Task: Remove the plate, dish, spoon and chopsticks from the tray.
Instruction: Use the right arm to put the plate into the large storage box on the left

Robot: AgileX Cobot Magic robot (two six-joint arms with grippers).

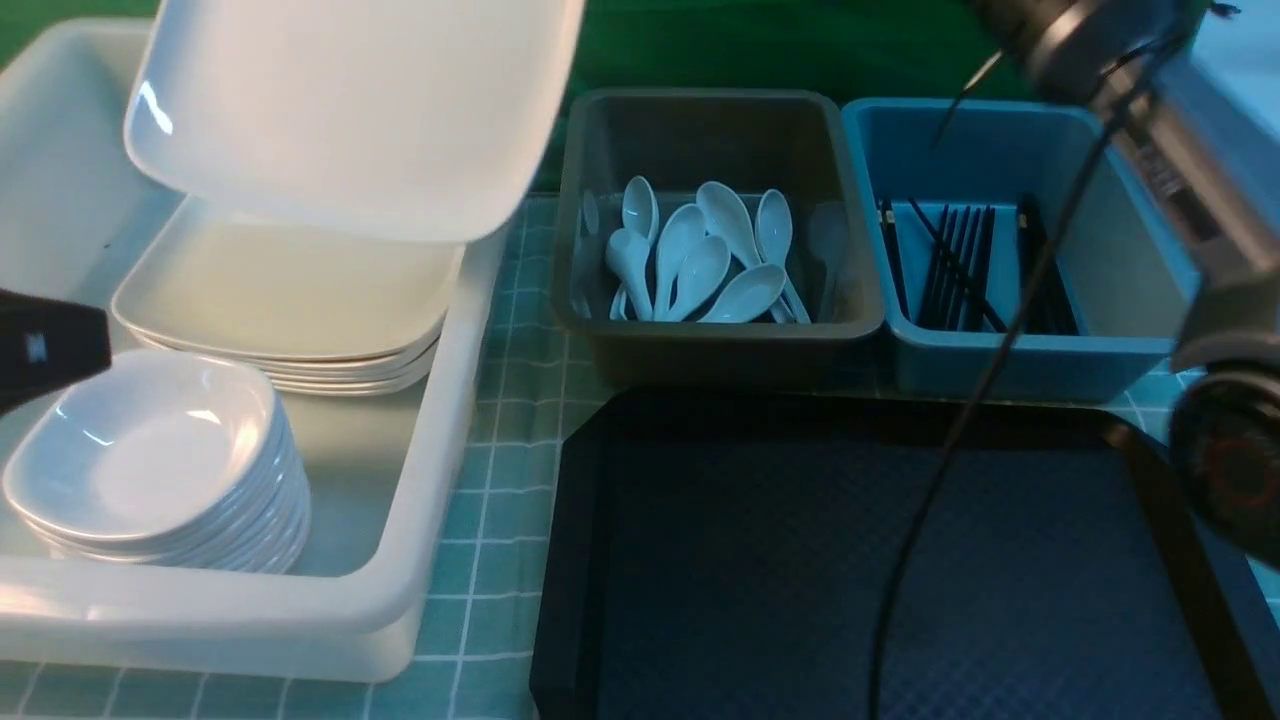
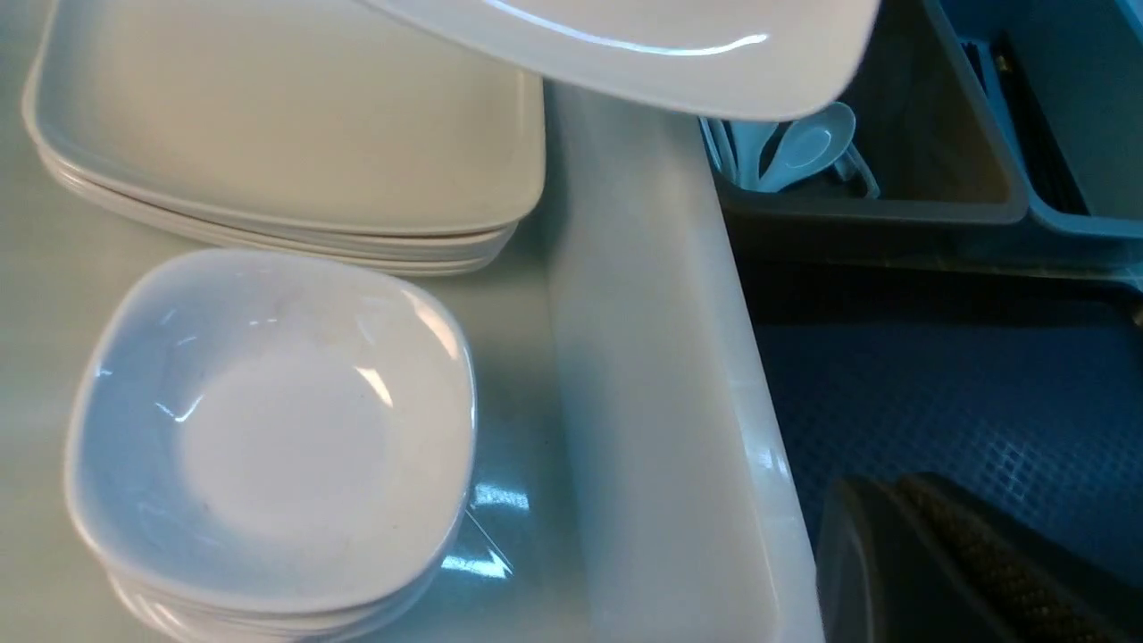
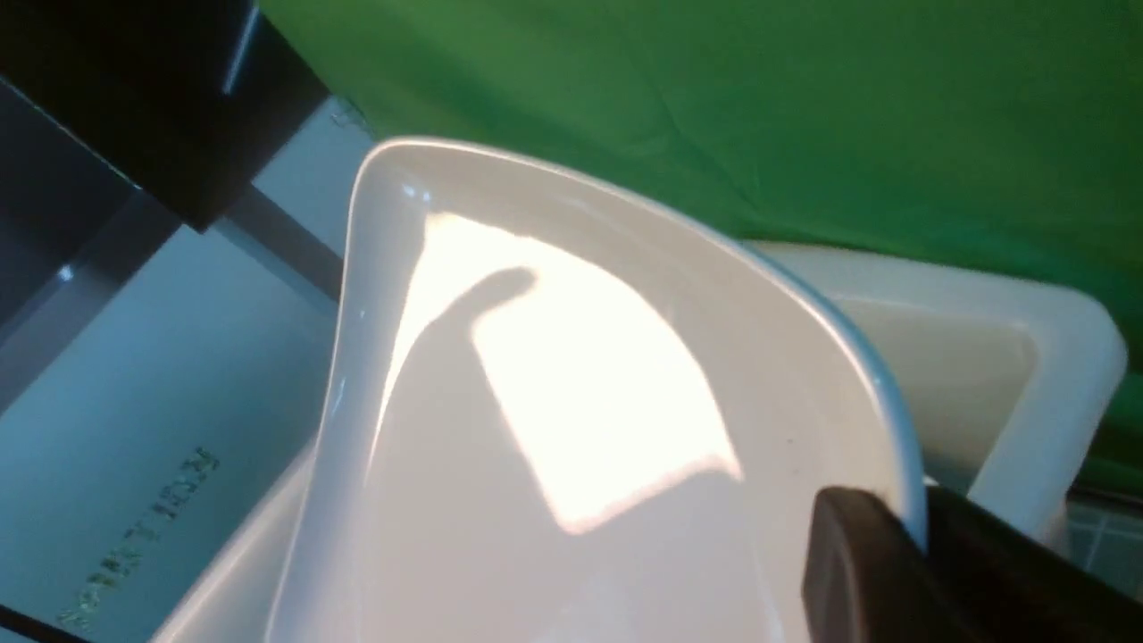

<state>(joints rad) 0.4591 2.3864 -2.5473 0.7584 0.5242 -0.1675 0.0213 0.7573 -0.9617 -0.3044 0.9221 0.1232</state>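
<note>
My right gripper (image 3: 920, 525) is shut on the rim of the large white plate (image 1: 350, 110), which hangs tilted above the white tub (image 1: 440, 400). The plate also shows in the left wrist view (image 2: 661, 45). My left gripper (image 2: 893, 505) is shut with nothing in it, at the white tub's left side, near the small dishes. The black tray (image 1: 800, 560) shows a bare floor. Several white spoons (image 1: 700, 260) lie in the grey tub (image 1: 720, 340). Black chopsticks (image 1: 960, 265) lie in the blue tub (image 1: 1010, 365). A stack of small white dishes (image 1: 150, 450) sits in the white tub.
Under the held plate a stack of large plates (image 1: 290, 300) rests in the white tub. The right arm (image 1: 1180, 150) and its cable (image 1: 960, 430) cross above the tray's right side. A green backdrop (image 3: 714, 98) lies behind the tubs.
</note>
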